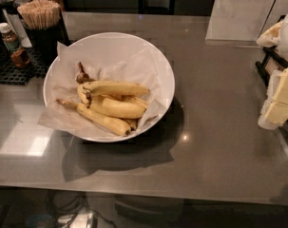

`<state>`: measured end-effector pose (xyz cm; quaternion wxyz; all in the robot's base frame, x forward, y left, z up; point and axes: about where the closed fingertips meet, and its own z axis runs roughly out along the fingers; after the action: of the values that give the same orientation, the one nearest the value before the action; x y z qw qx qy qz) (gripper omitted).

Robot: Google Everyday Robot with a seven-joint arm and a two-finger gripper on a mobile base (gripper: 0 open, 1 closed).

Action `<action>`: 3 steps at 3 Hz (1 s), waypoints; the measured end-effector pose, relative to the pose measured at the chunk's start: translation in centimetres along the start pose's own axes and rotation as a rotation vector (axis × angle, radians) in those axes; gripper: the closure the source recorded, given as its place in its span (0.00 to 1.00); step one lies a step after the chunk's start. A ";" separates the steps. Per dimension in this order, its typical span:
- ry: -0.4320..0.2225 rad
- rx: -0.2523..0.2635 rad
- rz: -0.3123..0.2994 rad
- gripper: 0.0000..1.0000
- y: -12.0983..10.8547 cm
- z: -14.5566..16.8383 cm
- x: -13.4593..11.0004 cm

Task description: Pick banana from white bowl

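The gripper cannot be made out in the camera view, so its opening cannot be told. The thick, curved yellow banana (pixel 116 109) lies between a plump banana (pixel 119 87) and a slimmer one (pixel 103 121) in the wide, paper-lined white bowl (pixel 110 42) on the glossy grey counter (pixel 219 127)

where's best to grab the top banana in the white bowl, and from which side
Probably the middle of the top banana, from straight above, closing across its width. It lies nearly level, left to right, on the other bananas, so its midsection is exposed, while its stem end crowds theirs. The white bowl's rim hinders a side approach. Where the gripper is cannot be told from this view.
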<state>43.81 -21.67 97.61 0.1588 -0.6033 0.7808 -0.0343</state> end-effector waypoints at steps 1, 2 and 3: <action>0.000 0.000 0.000 0.00 0.0 0.0 0.0; -0.018 -0.008 -0.012 0.00 0.1 0.1 -0.5; -0.093 -0.122 -0.139 0.00 1.7 2.0 -4.9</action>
<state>43.93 -16.30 96.26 0.1554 -0.6656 0.7293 0.0304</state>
